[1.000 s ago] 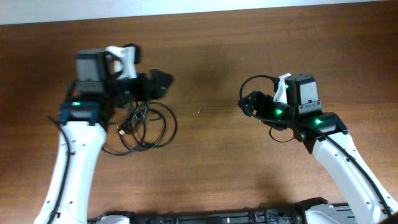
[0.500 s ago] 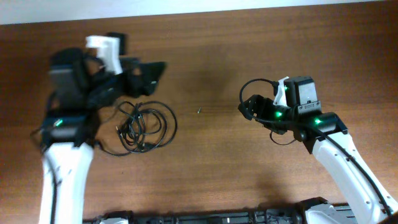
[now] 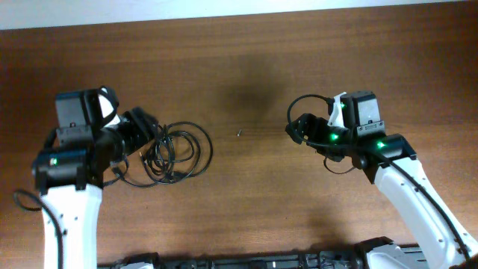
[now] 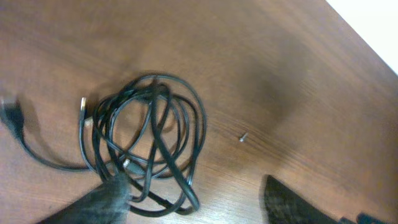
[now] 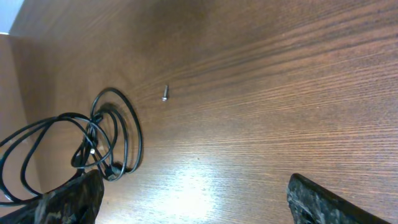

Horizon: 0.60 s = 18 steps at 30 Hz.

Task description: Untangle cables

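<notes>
The cables point(image 3: 178, 152) are a tangle of thin black cords, looped together on the wooden table left of centre. They also show in the left wrist view point(image 4: 146, 143) and, far off, in the right wrist view point(image 5: 93, 143). One cord trails left to a plug end point(image 4: 12, 115). My left gripper point(image 3: 143, 133) is open and empty at the tangle's left edge, with one finger over the nearest loops point(image 4: 191, 190). My right gripper point(image 3: 296, 128) is open and empty, well to the right of the cables point(image 5: 189, 190).
A small screw point(image 3: 238, 134) lies on the table between the tangle and the right gripper; it also shows in the left wrist view point(image 4: 244, 137) and the right wrist view point(image 5: 165, 94). The table's far edge point(image 3: 239, 13) meets a white surface.
My left arm has swung from the far side of the tangle to its left side and come lower. The cables and the right arm have not visibly moved.
</notes>
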Each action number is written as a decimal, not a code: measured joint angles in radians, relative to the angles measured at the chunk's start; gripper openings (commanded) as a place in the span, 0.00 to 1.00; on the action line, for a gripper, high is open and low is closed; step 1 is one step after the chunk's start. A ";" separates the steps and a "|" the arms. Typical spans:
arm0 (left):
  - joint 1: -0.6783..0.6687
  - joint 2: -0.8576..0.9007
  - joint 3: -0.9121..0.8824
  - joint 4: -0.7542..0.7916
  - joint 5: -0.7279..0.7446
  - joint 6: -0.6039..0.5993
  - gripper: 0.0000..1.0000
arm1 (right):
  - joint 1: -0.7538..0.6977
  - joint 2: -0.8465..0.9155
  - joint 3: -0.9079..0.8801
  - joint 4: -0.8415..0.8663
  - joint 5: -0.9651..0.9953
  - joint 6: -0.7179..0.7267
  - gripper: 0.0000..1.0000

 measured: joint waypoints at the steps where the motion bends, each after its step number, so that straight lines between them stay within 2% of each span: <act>1: 0.000 0.026 0.000 -0.006 -0.005 -0.051 0.59 | 0.000 0.009 0.000 0.000 0.000 0.000 0.93; 2: 0.000 0.049 0.000 -0.013 -0.007 -0.092 0.60 | 0.000 0.016 0.000 0.000 0.000 0.000 0.93; 4: 0.000 0.118 0.000 -0.016 -0.006 -0.158 0.53 | 0.000 0.044 0.000 -0.001 0.000 0.000 0.93; 7: 0.000 0.216 0.000 -0.016 0.000 -0.198 0.19 | 0.000 0.068 0.000 -0.012 0.000 0.001 0.93; 8: 0.000 0.245 0.000 -0.016 0.000 -0.204 0.00 | 0.000 0.074 0.000 -0.014 -0.001 0.001 0.93; 13: 0.000 0.358 0.000 0.010 0.004 -0.220 0.00 | 0.029 0.085 0.000 0.012 -0.049 0.004 0.93; 16: 0.000 0.359 0.000 0.019 0.006 -0.196 0.00 | 0.104 0.087 0.000 0.135 -0.094 0.005 0.93; 18: 0.000 0.357 0.000 0.040 0.034 -0.135 0.00 | 0.187 0.093 0.001 0.261 -0.105 0.008 0.93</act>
